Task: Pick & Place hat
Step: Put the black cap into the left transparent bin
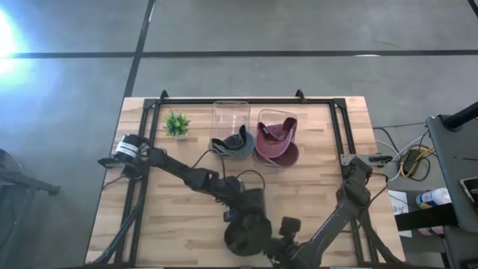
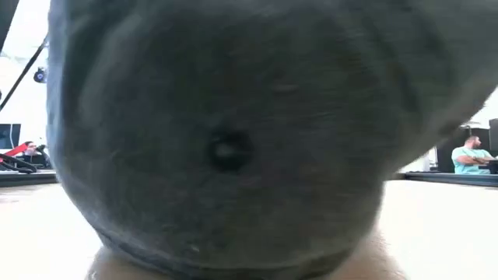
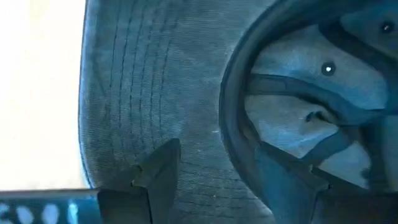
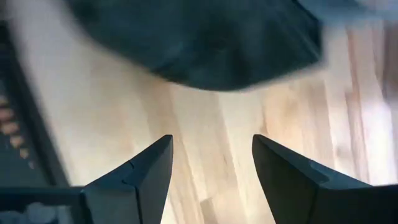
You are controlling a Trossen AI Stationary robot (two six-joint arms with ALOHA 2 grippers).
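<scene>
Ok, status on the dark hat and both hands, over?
Right hand open, empty, just clear of the dark hat. Left hand open over the hat's brim and inside. Hat at table's near edge. Nothing in the way.

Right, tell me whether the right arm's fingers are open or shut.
Open. In the right wrist view the right gripper shows its two dark fingers spread apart over bare wooden table, nothing between them.

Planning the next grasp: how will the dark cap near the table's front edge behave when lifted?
The dark cap is probably light. Its stitched brim looks fairly stiff, while the fabric crown seems soft and may sag or fold. It rests broadly on the table, so sliding seems likelier than rolling.
</scene>
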